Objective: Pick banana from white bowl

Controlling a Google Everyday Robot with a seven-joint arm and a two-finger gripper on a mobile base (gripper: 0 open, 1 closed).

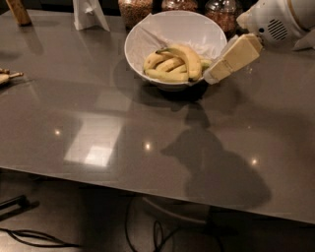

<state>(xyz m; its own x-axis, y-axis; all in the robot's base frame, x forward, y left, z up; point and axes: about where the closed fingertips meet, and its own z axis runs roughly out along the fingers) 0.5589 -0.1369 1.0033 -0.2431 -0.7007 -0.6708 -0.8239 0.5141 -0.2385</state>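
The claw [214, 76] hangs over the back right of the grey desk [59, 98]. Just left of it lie shorter, straighter bananas [165, 75]. Behind it and to its left stand three glass jars [224, 14] of grains. Far to its left are a white stand [88, 15] and a brown block [19, 11]. Cables [34, 236] trail on the floor below.

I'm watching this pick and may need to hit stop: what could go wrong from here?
The cream gripper is right at the rim of the large round white bowl; a low approach could knock or tip it. The long curved yellow banana lies against shorter bananas, so the grasp might catch a neighbour. Glass jars stand just behind the bowl.
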